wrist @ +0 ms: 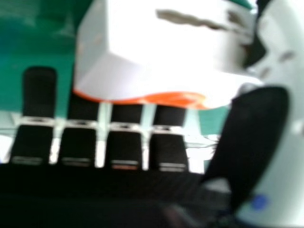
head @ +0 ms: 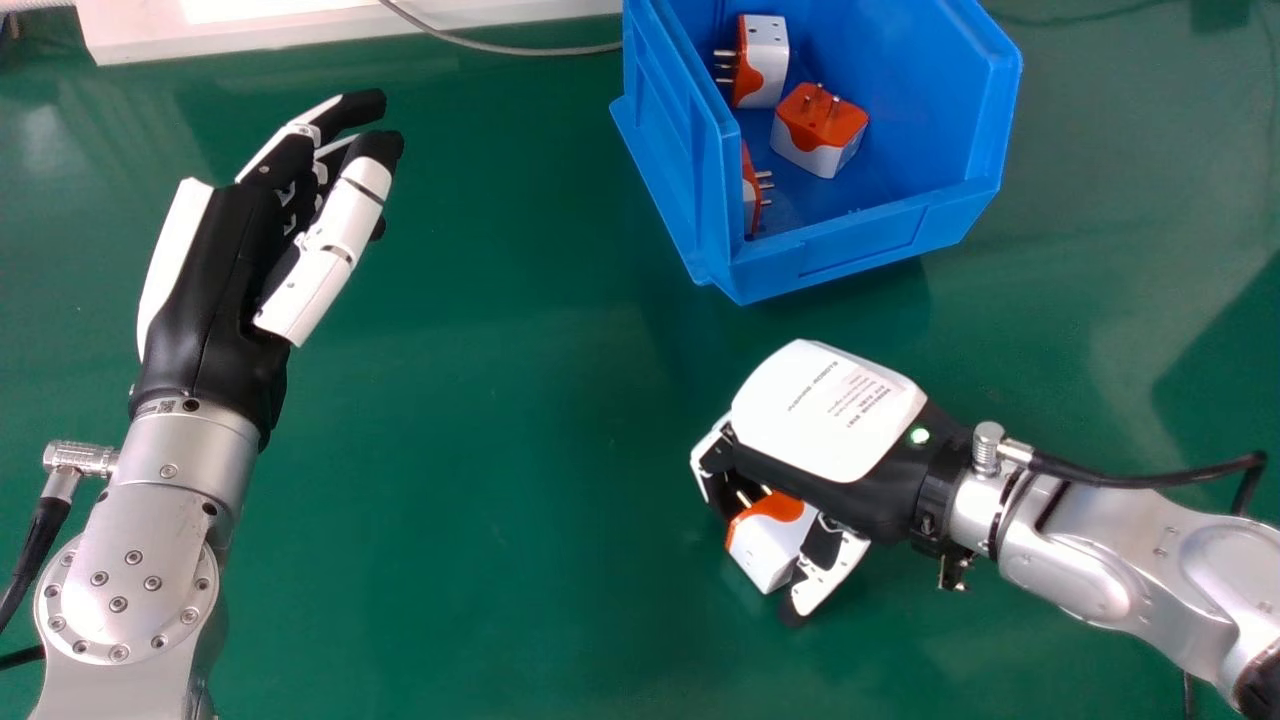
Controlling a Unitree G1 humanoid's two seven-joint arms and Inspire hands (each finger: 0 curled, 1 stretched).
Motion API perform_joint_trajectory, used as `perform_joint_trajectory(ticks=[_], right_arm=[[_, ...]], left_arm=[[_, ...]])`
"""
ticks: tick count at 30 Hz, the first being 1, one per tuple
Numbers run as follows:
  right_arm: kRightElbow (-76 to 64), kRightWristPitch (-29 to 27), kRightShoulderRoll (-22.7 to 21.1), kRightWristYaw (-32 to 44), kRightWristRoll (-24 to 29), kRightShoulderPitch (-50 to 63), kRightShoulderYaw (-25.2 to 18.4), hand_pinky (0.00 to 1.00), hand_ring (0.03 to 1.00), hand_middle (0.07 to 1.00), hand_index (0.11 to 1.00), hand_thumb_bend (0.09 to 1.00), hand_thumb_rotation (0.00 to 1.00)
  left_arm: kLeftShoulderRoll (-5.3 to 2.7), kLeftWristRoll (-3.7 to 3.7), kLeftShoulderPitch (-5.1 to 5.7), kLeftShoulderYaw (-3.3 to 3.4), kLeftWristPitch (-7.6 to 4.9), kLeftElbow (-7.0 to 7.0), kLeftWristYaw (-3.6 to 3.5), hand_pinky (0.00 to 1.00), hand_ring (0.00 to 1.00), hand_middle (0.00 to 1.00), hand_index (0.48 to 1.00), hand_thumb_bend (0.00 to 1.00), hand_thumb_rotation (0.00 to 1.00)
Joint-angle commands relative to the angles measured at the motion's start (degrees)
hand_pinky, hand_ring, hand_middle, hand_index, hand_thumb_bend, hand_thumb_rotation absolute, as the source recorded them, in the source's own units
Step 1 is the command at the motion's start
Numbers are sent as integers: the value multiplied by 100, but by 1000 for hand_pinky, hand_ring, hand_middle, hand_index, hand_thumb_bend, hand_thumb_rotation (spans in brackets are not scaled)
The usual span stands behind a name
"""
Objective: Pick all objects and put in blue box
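The glossy green tabletop (head: 500,450) bears an angular blue box (head: 850,250) with three plugs (head: 820,160); the right robot hand (head: 830,410) grasps a blocky plastic plug (head: 770,550), the left robot hand (head: 215,290) relaxed.

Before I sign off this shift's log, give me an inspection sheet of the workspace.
Surface: green tabletop, glossy, with reflections.
Job's things: three orange-and-white plug adapters in the blue box; a fourth adapter outside it.
Clutter: nothing seen.
Grippers: right hand has its fingers around the fourth adapter; left hand is open, holding nothing.
Cables: black cable at the left wrist, another at the right; grey cable beyond.
Surroundings: white panel at the far edge.
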Motion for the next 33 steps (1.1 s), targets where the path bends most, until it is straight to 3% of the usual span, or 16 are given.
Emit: perform_joint_trajectory(ticks=[1, 8, 15, 28, 33], right_arm=[[118, 594, -127, -20, -241, -66, -166, 395, 470, 492, 453, 505, 2], [-17, 633, -107, 130, -45, -7, -245, 374, 451, 492, 448, 504, 0], [-328, 697, -89, 198, 200, 180, -448, 361, 446, 490, 448, 503, 0], [-2241, 1352, -208, 207, 364, 1070, -1351, 337, 436, 508, 488, 498, 0], [-3080, 1654, -141, 308, 469, 1515, -1704, 338, 432, 513, 490, 498, 0]], left_arm=[[75, -40, -54, 62, -53, -170, 4, 780, 848, 825, 844, 387, 738], [67, -66, -63, 71, -59, -154, -5, 781, 847, 824, 842, 397, 735], [60, -47, -49, 48, -105, -135, -4, 781, 847, 823, 840, 401, 734], [36, -43, -70, 8, -89, -141, 0, 774, 844, 820, 838, 407, 732], [47, -59, -113, 28, -159, -4, -12, 772, 845, 820, 838, 403, 730]])
